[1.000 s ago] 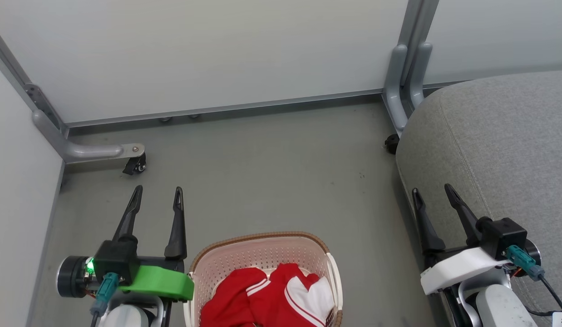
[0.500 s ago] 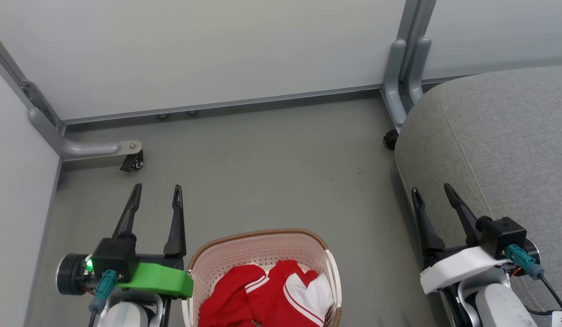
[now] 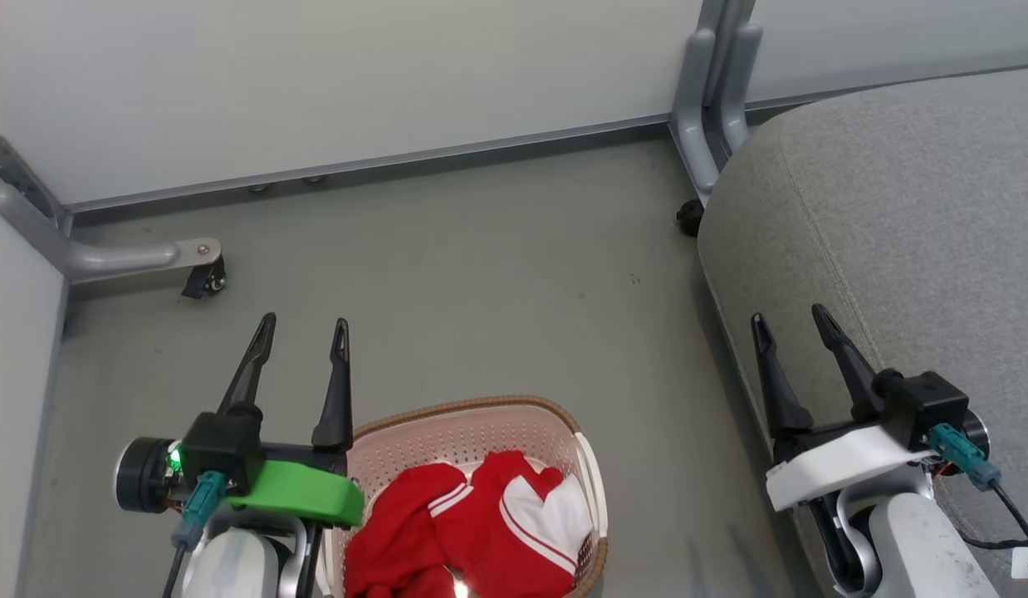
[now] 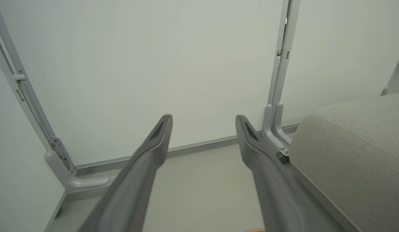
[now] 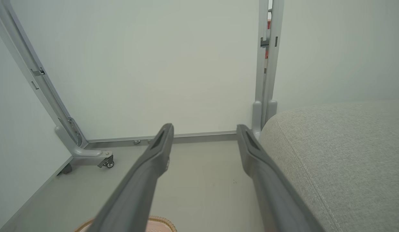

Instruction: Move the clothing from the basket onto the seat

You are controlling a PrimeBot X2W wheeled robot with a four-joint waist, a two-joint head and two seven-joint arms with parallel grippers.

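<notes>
Broadly, pale partition panels [image 3: 315, 83] on grey metal posts close off the far side of a grey floor [image 3: 481, 291]. The seat [image 3: 896, 232], a big grey upholstered sofa cushion with a stitched seam, takes up the right side of the head view.

The basket [image 3: 472, 409] stands on the floor at the bottom centre, cream and perforated with a brown woven-look rim. It is well apart from the seat, with bare floor between them. The clothing [image 3: 472, 531] lies bunched inside the basket, bright red with white panels and white stripe trim.

The left end effector [image 3: 305, 320] hovers just left of the basket. Its green wrist cover [image 3: 302, 494] overlaps the basket's near-left rim in the head view. Its two dark fingers are spread wide with nothing between them and point away over the floor, past the clothing.

The right end effector [image 3: 786, 313] hangs at the seat's front edge, across the floor from the basket. It is also spread wide and empty, above a white wrist cover [image 3: 829, 477].

A small black caster [image 3: 205, 282] sits under the partition foot at left. A white tag [image 3: 1027, 565] on the right arm's cable carries dark print too small to read.
</notes>
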